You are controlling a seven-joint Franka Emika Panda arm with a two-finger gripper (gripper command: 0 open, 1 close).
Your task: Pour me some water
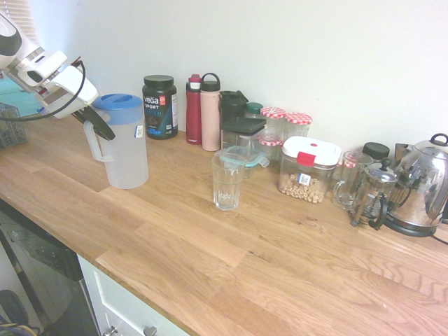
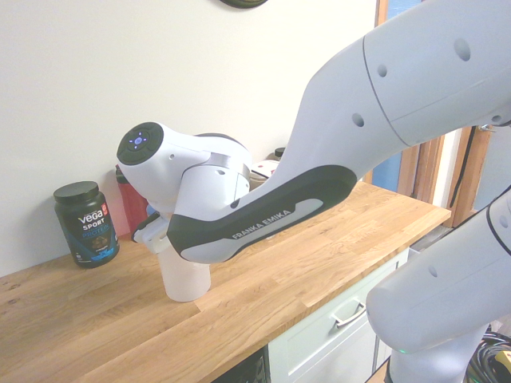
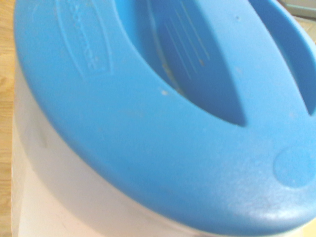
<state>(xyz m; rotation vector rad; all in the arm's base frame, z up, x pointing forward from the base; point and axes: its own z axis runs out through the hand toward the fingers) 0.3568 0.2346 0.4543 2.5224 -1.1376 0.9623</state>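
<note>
First exterior view shows the claw [image 1: 98, 126] closed on the handle of the jug [image 1: 126, 150], its dark fingers pinched at the upper part of the white loop, just under the blue lid [image 1: 117, 103]. It comes in slanting downward, which suits a grip that must tip the jug by its handle rather than lift it by the body. The jug stands upright on the worktop [image 1: 210, 252], base flat, toward the far end where the arm enters, not far from the wall edge; the water is inside it, though I cannot make out a level line through the frosted wall. In the wrist view the lid fills almost everything, so the camera sits close above it. An empty glass tumbler [image 1: 227, 180] stands apart from the jug, further along the worktop and a little nearer the front edge, clear of the bottles, jars and the steel kettle [image 1: 423, 185] lined up along the wall. That open spot likely makes it the receiving vessel. Judging by this, the jug is about to be let go.
</note>
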